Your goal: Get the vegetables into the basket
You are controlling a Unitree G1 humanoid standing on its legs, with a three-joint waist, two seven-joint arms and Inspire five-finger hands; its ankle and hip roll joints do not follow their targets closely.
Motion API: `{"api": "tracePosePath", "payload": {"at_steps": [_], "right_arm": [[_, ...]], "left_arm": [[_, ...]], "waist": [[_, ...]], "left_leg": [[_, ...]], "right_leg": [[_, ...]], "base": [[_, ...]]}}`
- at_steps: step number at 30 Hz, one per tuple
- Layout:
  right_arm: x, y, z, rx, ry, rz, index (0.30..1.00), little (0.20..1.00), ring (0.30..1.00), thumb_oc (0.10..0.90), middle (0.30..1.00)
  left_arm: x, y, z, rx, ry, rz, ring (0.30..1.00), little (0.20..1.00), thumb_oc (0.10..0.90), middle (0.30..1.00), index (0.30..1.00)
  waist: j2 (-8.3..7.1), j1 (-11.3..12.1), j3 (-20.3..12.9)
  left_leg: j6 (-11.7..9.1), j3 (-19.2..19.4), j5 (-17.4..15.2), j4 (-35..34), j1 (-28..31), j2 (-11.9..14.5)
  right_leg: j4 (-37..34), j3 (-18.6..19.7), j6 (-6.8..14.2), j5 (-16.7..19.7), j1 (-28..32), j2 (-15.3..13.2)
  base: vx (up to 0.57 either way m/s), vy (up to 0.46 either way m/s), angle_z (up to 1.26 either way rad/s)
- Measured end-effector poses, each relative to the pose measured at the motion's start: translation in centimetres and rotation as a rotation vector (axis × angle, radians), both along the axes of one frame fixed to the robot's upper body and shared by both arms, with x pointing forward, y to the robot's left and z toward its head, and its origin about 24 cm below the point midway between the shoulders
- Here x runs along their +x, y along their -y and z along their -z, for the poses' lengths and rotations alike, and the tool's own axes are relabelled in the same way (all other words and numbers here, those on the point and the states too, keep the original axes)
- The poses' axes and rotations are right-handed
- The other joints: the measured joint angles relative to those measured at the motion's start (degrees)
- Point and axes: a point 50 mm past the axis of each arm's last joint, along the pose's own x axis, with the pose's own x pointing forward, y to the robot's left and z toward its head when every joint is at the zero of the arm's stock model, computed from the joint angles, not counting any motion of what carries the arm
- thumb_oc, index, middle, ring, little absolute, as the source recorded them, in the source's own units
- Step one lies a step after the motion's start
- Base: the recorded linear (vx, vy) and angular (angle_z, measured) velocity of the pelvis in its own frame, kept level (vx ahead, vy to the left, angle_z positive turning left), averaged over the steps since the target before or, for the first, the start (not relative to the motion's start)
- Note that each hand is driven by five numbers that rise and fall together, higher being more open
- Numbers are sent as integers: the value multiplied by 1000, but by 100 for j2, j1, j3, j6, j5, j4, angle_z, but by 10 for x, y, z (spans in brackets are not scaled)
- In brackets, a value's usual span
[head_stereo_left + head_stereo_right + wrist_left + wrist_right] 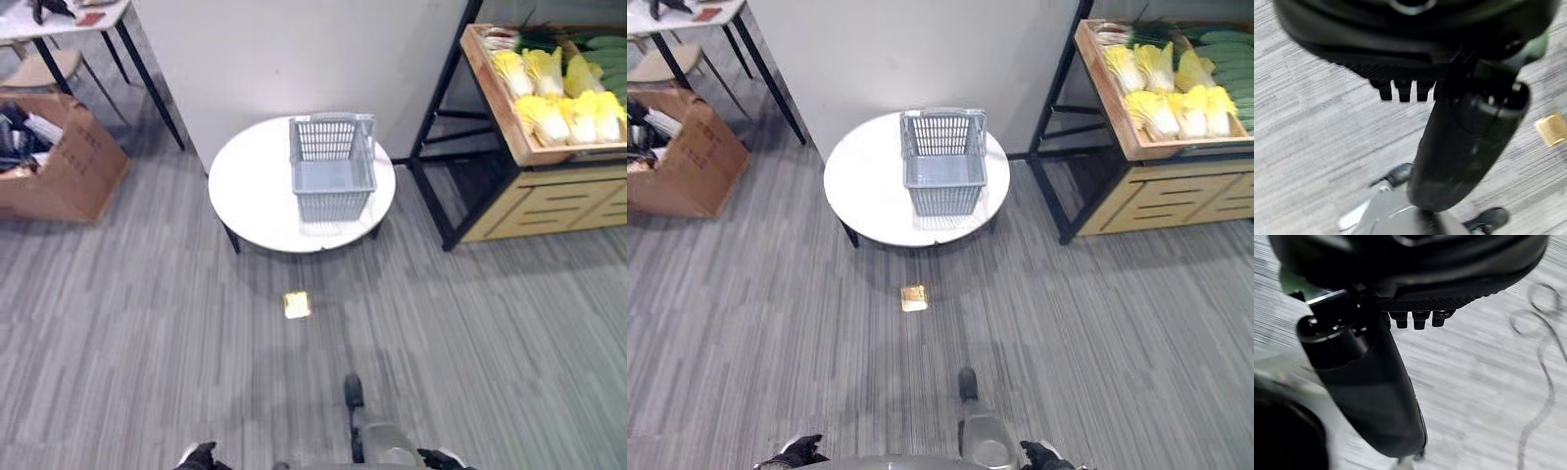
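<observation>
A grey plastic basket stands empty on a round white table straight ahead. The vegetables lie in a wooden crate on a black-framed shelf at the far right: several yellow-green cabbages and green cucumbers behind them. My left hand and right hand hang low at the near edge, far from the table and the shelf. The left hand and the right hand each hang relaxed over grey carpet, holding nothing.
A white wall panel rises behind the table. A cardboard box full of items, a chair and a black-legged desk stand at the far left. A brass floor plate lies on the carpet before the table.
</observation>
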Motion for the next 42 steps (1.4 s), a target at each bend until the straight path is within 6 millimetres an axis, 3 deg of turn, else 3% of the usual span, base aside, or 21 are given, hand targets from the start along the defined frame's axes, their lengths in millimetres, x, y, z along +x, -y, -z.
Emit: {"api": "tracePosePath", "payload": {"at_steps": [1, 2, 3, 5, 7, 9, 11, 12, 15, 16, 17, 19, 22, 23, 24, 28, 30, 32, 34, 39, 42], "right_arm": [[5, 6, -3, -15, 18, -2, 1000, 1000, 1000, 900, 1000], [11, 15, -7, -38, 49, 1, 1000, 1000, 1000, 900, 1000], [25, 24, -14, -55, 111, 20, 1000, 1000, 1000, 900, 1000], [19, 26, -13, -54, 96, 57, 1000, 1000, 1000, 900, 1000], [7, 26, -9, -62, 45, 70, 1000, 1000, 1000, 900, 1000], [5, 28, -9, -69, 39, 74, 1000, 1000, 1000, 900, 1000], [2, 29, -8, -77, 28, 92, 1000, 1000, 1000, 900, 1000], [-3, 31, -7, -87, 3, 99, 1000, 1000, 1000, 900, 1000], [-3, 30, -7, -92, -1, 103, 1000, 1000, 1000, 900, 1000], [0, 30, -7, -96, 7, 102, 1000, 1000, 1000, 900, 1000], [0, 30, -7, -96, 7, 102, 1000, 1000, 1000, 900, 1000], [3, 30, -8, -94, 13, 104, 1000, 1000, 1000, 900, 1000], [-11, 38, -8, -107, -4, 125, 1000, 1000, 1000, 900, 1000], [-17, 44, -9, -122, -20, 133, 1000, 1000, 1000, 900, 1000], [-22, 44, -8, -124, -36, 134, 1000, 1000, 1000, 900, 1000], [-31, 24, 0, -75, -74, 94, 1000, 1000, 1000, 900, 1000], [-38, 13, 4, -48, -103, 72, 1000, 1000, 1000, 900, 1000], [-35, 5, 5, -26, -98, 53, 1000, 1000, 1000, 900, 1000], [-29, -4, 7, -1, -85, 39, 1000, 1000, 1000, 900, 1000], [-21, -3, 5, -12, -66, -6, 1000, 1000, 1000, 900, 1000], [-17, -5, 5, -7, -53, -10, 1000, 1000, 1000, 900, 1000]], "left_arm": [[4, 1, -1, 0, 10, 4, 1000, 1000, 900, 1000, 1000], [7, 3, -1, -10, 24, 11, 1000, 1000, 900, 1000, 1000], [20, 9, -2, -28, 65, 8, 1000, 1000, 900, 1000, 1000], [33, 16, -4, -53, 101, -22, 1000, 1000, 900, 1000, 1000], [30, 24, -2, -83, 105, -60, 1000, 1000, 900, 1000, 1000], [31, 25, -2, -91, 111, -68, 1000, 1000, 900, 1000, 1000], [43, 27, -5, -95, 140, -63, 1000, 1000, 900, 1000, 1000], [49, 29, -7, -103, 160, -65, 1000, 1000, 900, 1000, 1000], [47, 28, -7, -104, 168, -82, 1000, 1000, 900, 1000, 1000], [56, 28, -10, -106, 211, -86, 1000, 1000, 900, 1000, 1000], [57, 28, -11, -108, 218, -88, 1000, 1000, 900, 1000, 1000], [56, 30, -10, -114, 217, -97, 1000, 1000, 900, 1000, 1000], [50, 38, -7, -129, 187, -84, 1000, 1000, 900, 1000, 1000], [47, 41, -5, -129, 165, -63, 1000, 1000, 900, 1000, 1000], [44, 40, -4, -124, 153, -49, 1000, 1000, 900, 1000, 1000], [45, 18, -8, -46, 134, 28, 1000, 1000, 900, 1000, 1000], [44, 9, -10, -24, 130, 26, 1000, 1000, 900, 1000, 1000], [45, 4, -11, -9, 135, 24, 1000, 1000, 900, 1000, 1000], [44, -2, -12, 7, 133, 10, 1000, 1000, 900, 1000, 1000], [21, -12, -8, 26, 75, -20, 1000, 1000, 900, 1000, 1000], [14, -10, -6, 23, 54, -28, 1000, 1000, 900, 1000, 1000]], "waist": [[1, 0, -3], [53, -6, -31], [113, -39, -28], [14, -52, 34], [-57, 5, 68], [-91, -37, 101], [-133, -26, 157], [-144, 3, 305], [-76, 26, 350], [31, 124, 420], [88, 166, 395], [104, 163, 392], [142, 79, 213], [294, 24, 131], [309, 5, 106], [73, -19, 80], [-85, 37, 24], [-98, 102, 27], [-140, 263, 52], [-239, 333, 67], [-273, 314, 66]], "left_leg": [[-53, -4, -30, 163, -47, 21], [-222, -34, 212, 243, -79, 125], [-444, -220, 311, 807, -295, 241], [-705, -531, 477, 1753, -692, 258], [-897, -625, 639, 2367, -828, 276], [-874, -635, 633, 2390, -1018, 263], [-707, -396, 461, 1850, -1248, 255], [-625, -290, 532, 885, -1399, 269], [-568, -175, 991, -815, -1447, 383], [-601, -182, 1479, -979, -1806, 568], [-607, -202, 1595, -977, -1915, 641], [-581, -292, 1713, -973, -1890, 616], [-258, -49, 1801, -829, -1783, 354], [-13, 94, 1723, -814, -1691, 313], [215, 228, 1783, -871, -1570, 271], [644, 682, 1422, -917, -1127, -36], [860, 809, 1241, -913, -959, -368], [989, 844, 1150, -912, -942, -506], [1116, 948, 1062, -913, -821, -565], [1176, 963, 932, -914, -652, -567], [1141, 849, 840, -917, -633, -515]], "right_leg": [[0, -15, -90, -66, 80, 5], [20, -35, -186, -205, 157, 98], [-6, -91, -156, -486, 291, 224], [-6, -222, -297, -682, 513, 245], [28, -247, -458, -709, 750, 270], [12, -238, -518, -893, 809, 282], [-208, -209, -522, -949, 927, 240], [-204, -197, -483, -858, 994, 244], [-208, -52, -171, -1067, 1101, 304], [-205, 107, -169, -1081, 1206, 436], [-206, 259, -140, -1153, 1276, 511], [-205, 523, -126, -1268, 1476, 522], [-183, 796, -67, -1430, 1765, 368], [53, 847, 68, -1623, 1802, 346], [407, 843, 143, -1800, 1687, 306], [2656, 626, 294, -1930, 712, -38], [3484, 245, 490, -2070, 349, -532], [3369, 148, 544, -2062, 269, -799], [3123, -83, 718, -1705, 278, -1061], [2188, -165, 896, -1674, 181, -1105], [971, 7, 966, -1314, 161, -1096]], "base": [[177, -214, 8], [298, -297, 8], [296, -296, 11], [253, -194, 34], [261, -107, 9], [254, -30, 9], [219, 76, 21], [366, 192, -4], [296, 178, -30], [486, 318, -69], [503, 384, -89], [330, 360, -87], [202, 326, -66], [98, 212, -41], [150, 342, -48], [167, 360, -50], [117, 174, -14], [150, 175, -9], [148, 77, -19], [124, -4, -1], [111, -80, 14]]}}
